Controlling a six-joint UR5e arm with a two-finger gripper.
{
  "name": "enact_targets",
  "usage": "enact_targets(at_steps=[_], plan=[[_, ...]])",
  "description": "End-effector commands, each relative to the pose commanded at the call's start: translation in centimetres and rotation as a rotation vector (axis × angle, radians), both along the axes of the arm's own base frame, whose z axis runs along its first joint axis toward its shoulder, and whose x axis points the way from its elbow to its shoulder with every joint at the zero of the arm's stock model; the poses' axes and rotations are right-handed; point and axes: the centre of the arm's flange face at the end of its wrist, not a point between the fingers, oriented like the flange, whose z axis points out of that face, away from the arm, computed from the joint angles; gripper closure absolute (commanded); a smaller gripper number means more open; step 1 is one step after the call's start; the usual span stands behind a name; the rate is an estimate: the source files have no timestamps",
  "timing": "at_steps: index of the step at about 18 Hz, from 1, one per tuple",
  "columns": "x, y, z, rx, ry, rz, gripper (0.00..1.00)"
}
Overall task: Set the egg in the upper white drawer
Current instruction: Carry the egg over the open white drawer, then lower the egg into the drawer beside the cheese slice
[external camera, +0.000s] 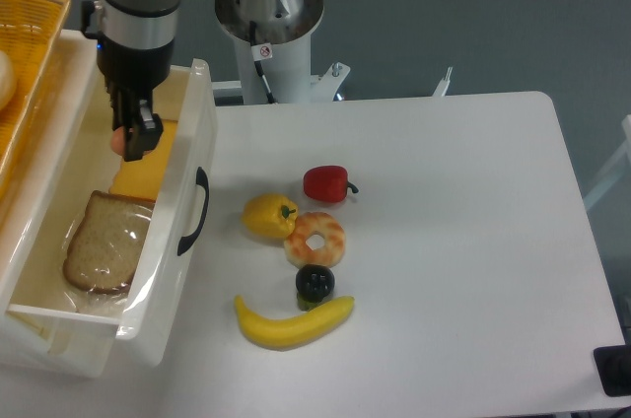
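White worktop [444,241] is seen beside the upper white drawer [182,201]. Above the drawer's inside, the egg [118,142] is clamped in the hand [128,138]. It is judged light, smooth, slippery and fragile, best pinched gently across its middle.
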Motion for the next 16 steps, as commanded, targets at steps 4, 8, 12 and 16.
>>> enact_targets(at_steps=[4,8,12,16], plan=[[0.4,0.3,-1.2,-0.019,-0.009,-0.013,0.75],[0.3,0.7,-2.6,-0.043,-0.019,-0.025,0.74],[0.7,1.1,-3.8,-0.066,-0.024,-0.038,0.74],[1.0,1.3,-4.4,-0.077,-0.030,-0.043,0.73]])
